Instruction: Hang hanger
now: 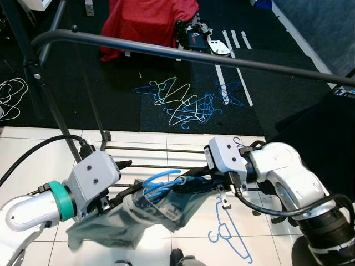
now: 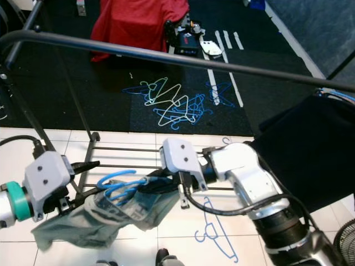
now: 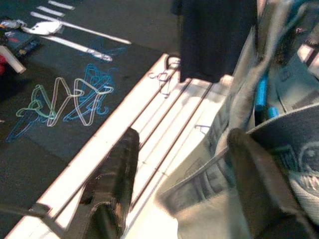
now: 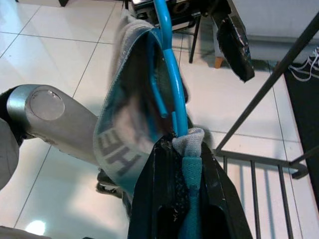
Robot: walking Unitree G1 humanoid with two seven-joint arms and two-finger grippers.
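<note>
A blue plastic hanger [image 1: 161, 180] carries a grey T-shirt [image 1: 138, 213] low in front of me, over the white tiles. My right gripper [image 4: 182, 144] is shut on the hanger's blue shaft [image 4: 169, 74] together with a fold of the shirt's collar. My left gripper [image 1: 125, 177] is at the shirt's left side, open. One finger [image 3: 114, 179] stands free and the other finger [image 3: 254, 189] lies against the grey fabric [image 3: 209, 199]. The black rack rail [image 1: 194, 55] runs across above both arms.
A dark garment [image 1: 321, 133] hangs on the rail at the right. The rack's base bars [image 1: 155, 149] and slanted leg [image 1: 55, 116] stand just behind the shirt. A blue hanger [image 1: 230, 238] lies on the tiles. Several loose hangers [image 1: 188, 102] and a red cloth [image 1: 147, 22] are on the black mat.
</note>
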